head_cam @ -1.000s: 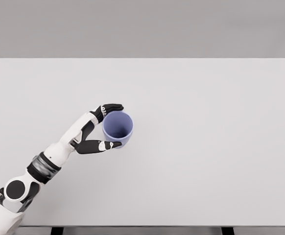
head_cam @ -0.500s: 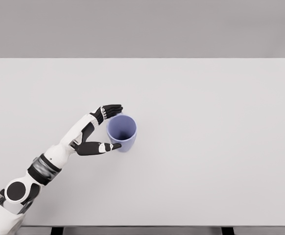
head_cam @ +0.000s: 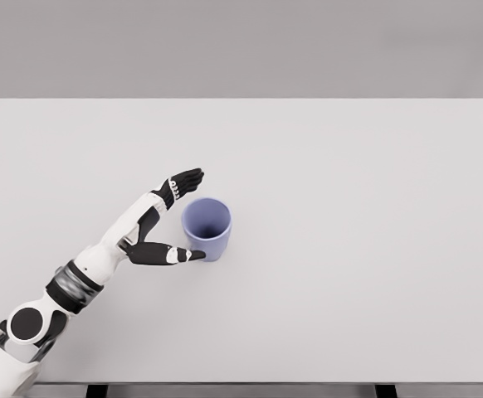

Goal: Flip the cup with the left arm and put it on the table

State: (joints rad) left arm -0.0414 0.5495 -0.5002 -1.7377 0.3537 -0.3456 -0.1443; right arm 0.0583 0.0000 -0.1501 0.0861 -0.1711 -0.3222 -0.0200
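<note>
A blue cup stands upright on the white table, its open mouth facing up. My left hand is just left of the cup, open, with the fingers spread above and behind the rim and the thumb low at the cup's front left. The thumb tip is at or almost at the cup's wall; the fingers are apart from it. The left arm comes in from the lower left corner. No right arm shows.
The table's front edge runs along the bottom of the view, with dark legs below it. A grey wall lies behind the far edge.
The left hand let go of the cup: its fingers opened and lifted away from the rim. The cup shifted slightly right and down, then stayed still, standing upright.
</note>
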